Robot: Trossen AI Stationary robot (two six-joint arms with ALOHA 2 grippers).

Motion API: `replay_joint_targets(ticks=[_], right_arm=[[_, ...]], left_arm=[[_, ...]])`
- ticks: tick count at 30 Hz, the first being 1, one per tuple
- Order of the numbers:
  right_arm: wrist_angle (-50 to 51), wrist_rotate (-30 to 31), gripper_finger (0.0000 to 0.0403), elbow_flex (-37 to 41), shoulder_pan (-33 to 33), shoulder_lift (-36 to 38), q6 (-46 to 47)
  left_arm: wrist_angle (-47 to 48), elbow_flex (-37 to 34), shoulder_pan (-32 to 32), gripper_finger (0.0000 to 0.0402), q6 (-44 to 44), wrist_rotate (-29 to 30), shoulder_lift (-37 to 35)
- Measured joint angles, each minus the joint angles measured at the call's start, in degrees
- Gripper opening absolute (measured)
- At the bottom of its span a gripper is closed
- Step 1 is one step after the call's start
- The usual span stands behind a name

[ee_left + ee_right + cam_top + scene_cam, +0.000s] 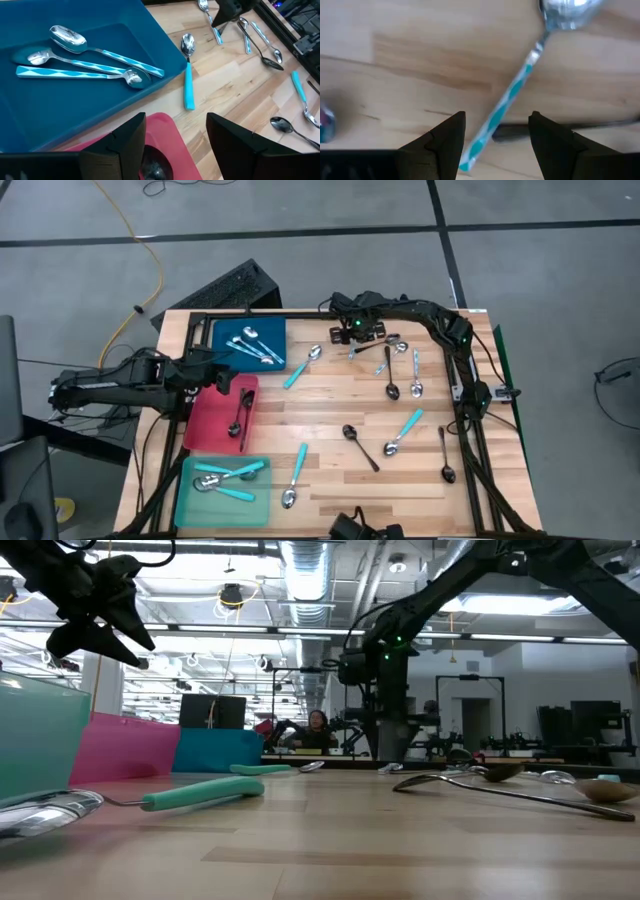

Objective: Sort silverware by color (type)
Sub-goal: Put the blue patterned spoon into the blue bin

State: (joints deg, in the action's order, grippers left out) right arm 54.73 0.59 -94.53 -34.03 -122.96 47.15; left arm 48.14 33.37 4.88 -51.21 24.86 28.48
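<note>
Three trays line the table's left side. The blue tray (250, 345) holds shiny spoons with striped handles (90, 65), the red tray (222, 415) black spoons, the teal tray (222, 490) turquoise-handled spoons. More silverware lies loose on the wood, among it a turquoise-handled spoon (302, 367) and a black spoon (360, 447). My right gripper (353, 338) points down at the far middle, open. Its fingers stand on either side of a striped-handled spoon (510, 95) without touching it. My left gripper (175, 150) hovers open over the red tray's far end.
A black spoon's handle (520, 131) lies close beside the striped spoon's handle end. Other loose spoons (416, 375) crowd the far right part of the table. A large black box sits behind the far left corner. A person (318, 725) sits far off in the room.
</note>
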Motion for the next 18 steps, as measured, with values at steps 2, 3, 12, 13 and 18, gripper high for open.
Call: replay_joint_targets(ticks=[2, 3, 12, 13, 18], right_arm=[[0.0, -1.3, 0.0238, 0.4, -0.3, 0.0, -0.7], [-0.9, -1.9, 0.0238, 0.7, -0.3, 0.0, -1.0], [-4.8, -3.0, 0.0213, 3.7, -0.6, 0.0, 0.3], [-4.8, -3.3, 0.0208, 3.8, -0.7, 0.0, 0.4], [-4.8, -3.7, 0.018, 3.8, -1.0, 0.0, 0.5]], left_arm=[[0.0, 0.0, 0.0, 0.0195, 0.6, 0.3, 0.0], [0.0, 0.0, 0.0, 0.0195, 0.7, 0.5, 0.0], [0.0, 0.0, 0.0, 0.0195, 0.8, 0.6, 0.0], [0.0, 0.0, 0.0, 0.0195, 0.8, 0.6, 0.0], [0.0, 0.0, 0.0, 0.0195, 0.8, 0.5, 0.0]])
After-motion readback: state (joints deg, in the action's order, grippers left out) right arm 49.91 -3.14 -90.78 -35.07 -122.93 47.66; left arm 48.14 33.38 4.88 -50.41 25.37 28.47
